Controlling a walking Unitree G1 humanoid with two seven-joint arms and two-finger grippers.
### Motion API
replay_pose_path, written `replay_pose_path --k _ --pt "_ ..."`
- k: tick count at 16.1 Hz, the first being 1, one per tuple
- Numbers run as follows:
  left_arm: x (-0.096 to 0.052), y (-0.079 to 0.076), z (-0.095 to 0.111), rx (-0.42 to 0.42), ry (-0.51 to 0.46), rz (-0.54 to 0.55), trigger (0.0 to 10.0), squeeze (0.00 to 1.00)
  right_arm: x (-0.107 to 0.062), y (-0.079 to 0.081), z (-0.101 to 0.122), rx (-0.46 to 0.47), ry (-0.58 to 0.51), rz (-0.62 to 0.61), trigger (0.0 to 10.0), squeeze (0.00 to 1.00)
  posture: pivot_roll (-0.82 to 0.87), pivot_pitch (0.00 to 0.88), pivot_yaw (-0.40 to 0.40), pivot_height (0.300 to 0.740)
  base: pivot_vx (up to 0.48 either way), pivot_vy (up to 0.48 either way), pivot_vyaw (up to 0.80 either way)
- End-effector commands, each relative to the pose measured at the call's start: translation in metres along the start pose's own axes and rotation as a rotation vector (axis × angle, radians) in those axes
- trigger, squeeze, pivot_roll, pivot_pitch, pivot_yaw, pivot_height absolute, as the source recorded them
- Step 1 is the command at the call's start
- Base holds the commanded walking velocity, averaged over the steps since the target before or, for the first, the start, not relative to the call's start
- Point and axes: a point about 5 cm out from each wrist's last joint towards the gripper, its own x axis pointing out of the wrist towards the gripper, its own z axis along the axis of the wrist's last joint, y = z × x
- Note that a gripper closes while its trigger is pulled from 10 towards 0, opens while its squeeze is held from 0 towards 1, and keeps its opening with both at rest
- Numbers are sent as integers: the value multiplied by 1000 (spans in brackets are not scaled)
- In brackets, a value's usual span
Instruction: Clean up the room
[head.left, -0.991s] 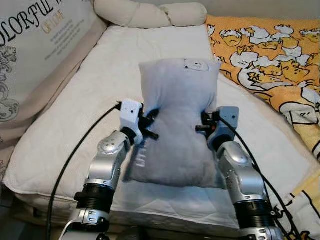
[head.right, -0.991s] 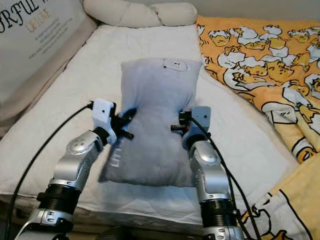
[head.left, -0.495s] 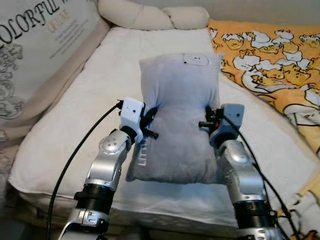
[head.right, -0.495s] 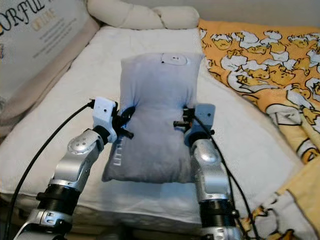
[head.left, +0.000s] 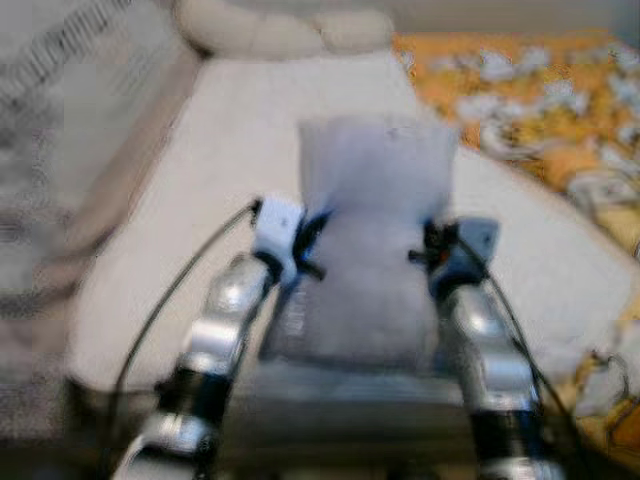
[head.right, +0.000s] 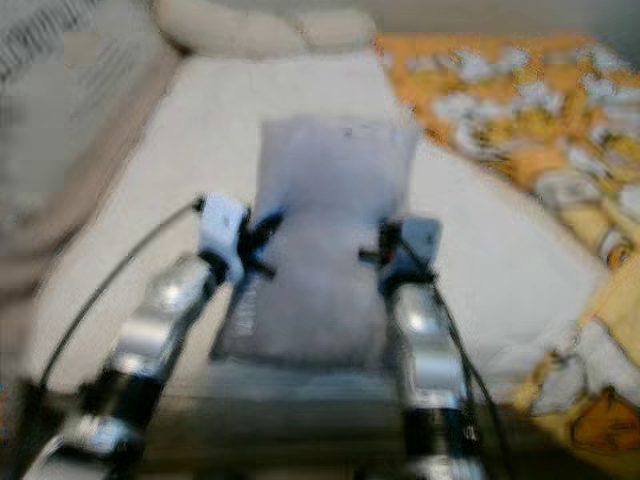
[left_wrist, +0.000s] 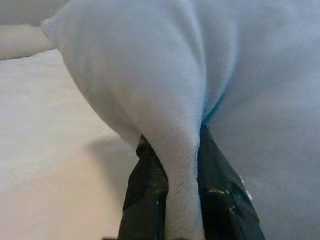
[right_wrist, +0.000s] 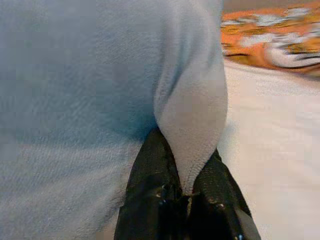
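**Grey pillow pinched at both side edges over the bed**

Head views blurred. Left gripper (left_wrist: 172, 200) is clamped on the left edge of the grey pillow (head.left: 375, 240). The pillow is held mid-scene above the white mattress (head.left: 210, 170). Right gripper (right_wrist: 187, 187) is closed on its right edge. An orange duck-print blanket (head.left: 540, 110) is seen far right.

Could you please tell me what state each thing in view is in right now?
Grey pillow: held up over the bed, pinched at both side edges.
Left hand: shut on the pillow's edge.
Right hand: shut on the opposite edge.
White mattress: bare, flat.
Orange duck blanket: spread rumpled along the bed's right side.
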Motion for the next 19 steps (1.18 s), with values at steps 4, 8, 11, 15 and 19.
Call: replay_pose_path --k 4,8,11,15,19 --pt "2 1 8 11 -35 18 10000 0 3 -4 18 -39 -98 4 10000 0 -44 0 41 740 0 462 0" --pt "5 -2 9 13 -39 12 10000 0 3 -10 20 -54 -128 -42 10000 0 -43 0 36 740 0 464 0" --pt "5 -1 11 18 -44 30 10000 0 5 -13 12 -62 -48 -56 10000 0 -36 0 31 740 0 140 0" --pt "6 0 11 -3 -51 24 10000 0 5 -12 11 -27 -39 -43 10000 0 -40 0 37 740 0 0 0" --pt "7 -1 13 1 -56 14 10000 0 5 -12 8 -46 -17 -41 10000 0 -43 0 40 740 0 0 0"
